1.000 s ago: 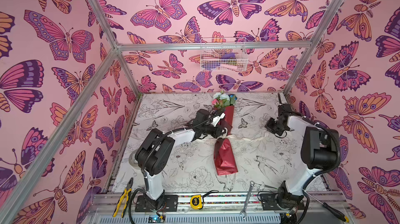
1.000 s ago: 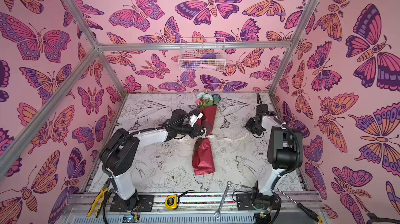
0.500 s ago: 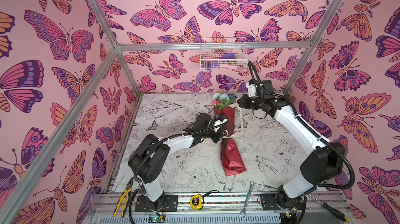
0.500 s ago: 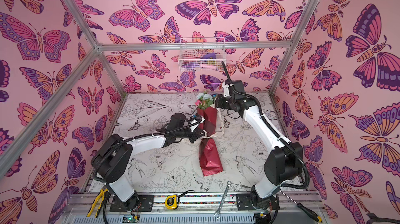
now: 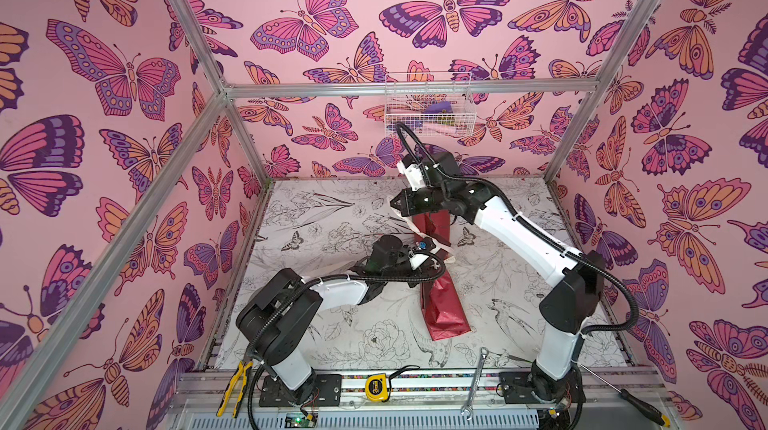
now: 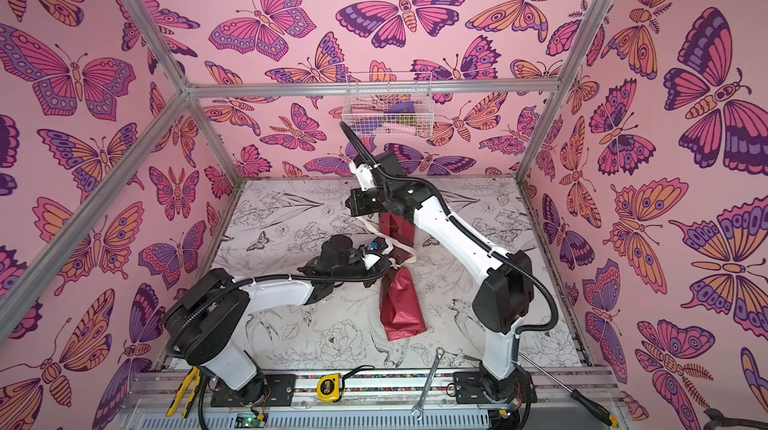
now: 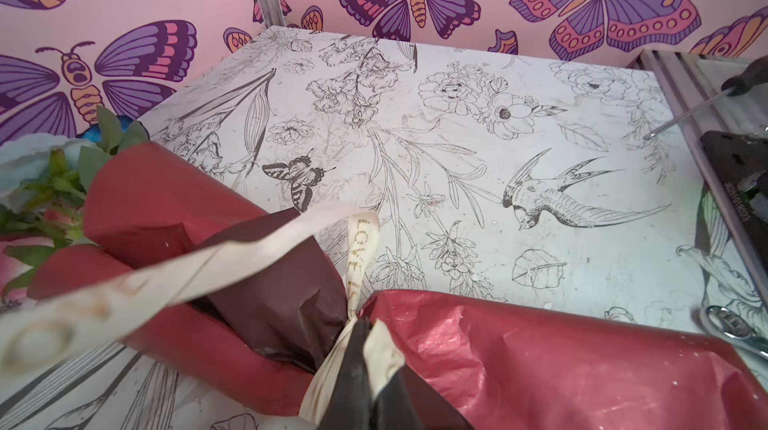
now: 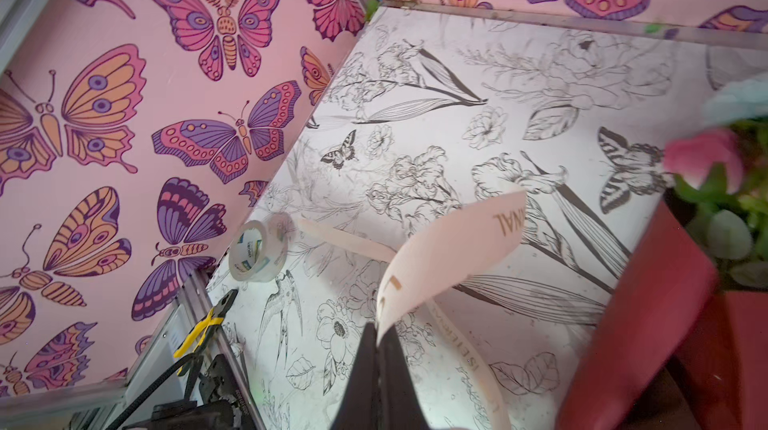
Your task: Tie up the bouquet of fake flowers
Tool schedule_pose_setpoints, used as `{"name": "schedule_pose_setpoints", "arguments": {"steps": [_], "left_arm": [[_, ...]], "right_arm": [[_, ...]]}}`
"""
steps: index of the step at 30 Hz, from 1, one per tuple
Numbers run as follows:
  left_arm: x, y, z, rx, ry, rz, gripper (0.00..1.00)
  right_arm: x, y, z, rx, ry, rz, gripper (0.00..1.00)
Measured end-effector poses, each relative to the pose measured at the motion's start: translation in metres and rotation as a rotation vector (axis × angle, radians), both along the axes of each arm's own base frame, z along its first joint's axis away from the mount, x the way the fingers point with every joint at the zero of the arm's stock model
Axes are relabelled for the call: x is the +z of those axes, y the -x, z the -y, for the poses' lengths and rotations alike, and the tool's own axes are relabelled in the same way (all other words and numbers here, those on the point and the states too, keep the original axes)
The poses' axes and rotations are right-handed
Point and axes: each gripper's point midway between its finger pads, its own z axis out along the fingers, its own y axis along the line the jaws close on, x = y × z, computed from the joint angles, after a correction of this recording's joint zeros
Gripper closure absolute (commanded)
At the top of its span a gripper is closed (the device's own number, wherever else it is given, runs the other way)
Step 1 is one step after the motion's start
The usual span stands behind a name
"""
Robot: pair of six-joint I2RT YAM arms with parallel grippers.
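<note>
A: Right, top views first. Item one?

B: Bouquet (image 5: 442,307), dark red wrap, lying mid-bench (image 5: 332,324). Tail points toward the front edge, mouth toward the back edge. The heads are hidden under the right arm in both top views.

A: Item two?

B: Ribbon (image 5: 409,224), cream. It runs from the right gripper (image 5: 395,203), raised over the wrap's mouth, down to the left gripper (image 5: 436,259) at the wrap's waist. The jaws are too small to read here.

A: Sundries?

B: On the rail along the front edge: pliers (image 5: 235,386), tape measure (image 5: 377,386), wrench (image 5: 474,382), screwdriver (image 5: 642,403). A wire basket (image 5: 428,108) hangs on the back wall.

A: Left wrist view?

B: Left gripper (image 7: 362,328), fingers pinched tight on the ribbon (image 7: 208,266) right at the cinched waist. A lettered strand loops over the bouquet (image 7: 166,199). Pale blue and pink heads with green leaves show at the mouth.

A: Right wrist view?

B: Right gripper (image 8: 374,330), fingers clamped on the ribbon (image 8: 453,249), which curls up off the bench. The bouquet (image 8: 648,311) is beside it, one pink head showing. A tape roll (image 8: 257,251) sits near the front left corner, by the pliers (image 8: 203,324).
</note>
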Motion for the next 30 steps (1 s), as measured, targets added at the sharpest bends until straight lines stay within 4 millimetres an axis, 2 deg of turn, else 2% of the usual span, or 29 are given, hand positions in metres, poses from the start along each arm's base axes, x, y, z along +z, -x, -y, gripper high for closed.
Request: {"name": "schedule_pose_setpoints", "arguments": {"steps": [3, 8, 12, 15, 19, 26, 29, 30], "left_arm": [[0.0, 0.004, 0.005, -0.012, -0.022, 0.056, 1.0], [-0.004, 0.013, 0.013, -0.031, -0.081, 0.149, 1.0], [-0.005, 0.016, 0.017, -0.031, -0.126, 0.223, 1.0], [-0.006, 0.016, 0.017, -0.034, -0.148, 0.262, 1.0], [-0.011, 0.02, 0.016, -0.039, -0.172, 0.289, 1.0], [-0.028, 0.04, 0.016, -0.085, -0.242, 0.344, 1.0], [-0.031, 0.046, 0.019, -0.096, -0.278, 0.391, 1.0], [-0.031, 0.048, 0.02, -0.099, -0.288, 0.409, 1.0]], "right_arm": [[-0.004, 0.007, -0.026, 0.058, 0.006, 0.003, 1.0], [-0.026, 0.026, -0.068, 0.156, 0.044, -0.024, 1.0], [-0.047, 0.051, -0.097, 0.248, 0.085, -0.052, 1.0], [-0.061, 0.071, -0.111, 0.306, 0.117, -0.083, 1.0], [-0.071, 0.091, -0.115, 0.354, 0.147, -0.117, 0.99], [-0.07, 0.111, -0.113, 0.446, 0.115, -0.197, 0.94], [-0.073, 0.124, -0.111, 0.487, 0.126, -0.222, 0.88], [-0.074, 0.127, -0.111, 0.5, 0.133, -0.229, 0.81]]}}
